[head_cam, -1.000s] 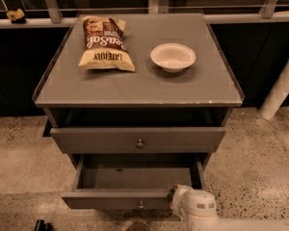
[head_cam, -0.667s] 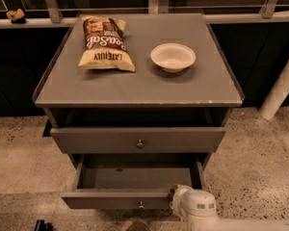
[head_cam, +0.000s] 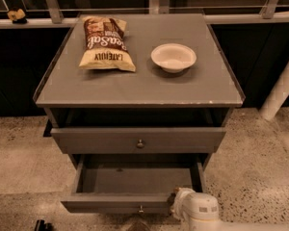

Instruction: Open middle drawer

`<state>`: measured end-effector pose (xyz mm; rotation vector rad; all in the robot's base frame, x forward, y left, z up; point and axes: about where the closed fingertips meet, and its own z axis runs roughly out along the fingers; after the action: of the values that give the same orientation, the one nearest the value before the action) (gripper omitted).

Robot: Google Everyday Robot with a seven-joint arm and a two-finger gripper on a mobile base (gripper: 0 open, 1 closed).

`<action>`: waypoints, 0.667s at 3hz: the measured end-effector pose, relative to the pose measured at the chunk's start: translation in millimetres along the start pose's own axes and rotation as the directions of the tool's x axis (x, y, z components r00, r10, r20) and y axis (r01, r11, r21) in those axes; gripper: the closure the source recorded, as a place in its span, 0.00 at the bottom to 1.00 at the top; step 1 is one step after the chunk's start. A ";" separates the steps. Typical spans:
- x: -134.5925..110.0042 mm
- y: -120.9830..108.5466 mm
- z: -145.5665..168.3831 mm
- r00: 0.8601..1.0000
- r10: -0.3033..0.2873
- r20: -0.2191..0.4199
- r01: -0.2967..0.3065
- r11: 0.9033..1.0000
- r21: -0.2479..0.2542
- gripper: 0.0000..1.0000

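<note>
Camera view shows the robot's white claw [head_cam: 182,202] low in the frame, right of centre, pressed up against the right end of the front of the middle drawer [head_cam: 116,202], a grey metal drawer with a flat front and a small round metal knob [head_cam: 141,209]; whether the claw is open or closed cannot be told, since its tip is dark and merges with the drawer's edge. The rounded white wrist housing [head_cam: 200,211] sits just behind it, toward the bottom edge. The middle drawer is pulled well out of the grey metal cabinet [head_cam: 216,121], its bare grey inside open to view. Directly above it, the upper grey metal drawer [head_cam: 96,140] with its own small round knob [head_cam: 140,143] stands only slightly forward of the cabinet body, with a dark gap between it and the top. The flat grey tabletop [head_cam: 144,85] of the cabinet carries two things, well apart: a brown and yellow crinkled snack bag [head_cam: 105,43] lying flat on the left half, and a shallow round white bowl [head_cam: 173,57] upright on the right half. The cabinet stands on a speckled stone floor [head_cam: 260,167]. A white cylindrical post [head_cam: 282,88] leans in at the right edge, and behind the cabinet a pale ledge [head_cam: 33,23] runs across, with a small yellow object [head_cam: 17,15] on it at the far left.
</note>
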<state>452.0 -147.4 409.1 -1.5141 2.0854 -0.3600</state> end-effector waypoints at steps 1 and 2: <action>3.7 7.6 -5.1 1.000 0.001 -0.002 -0.001 1.000 -0.011 1.00; 7.0 13.9 -10.4 1.000 0.004 -0.008 -0.004 1.000 -0.021 1.00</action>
<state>433.5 -150.3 408.8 -1.5231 2.1045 -0.3444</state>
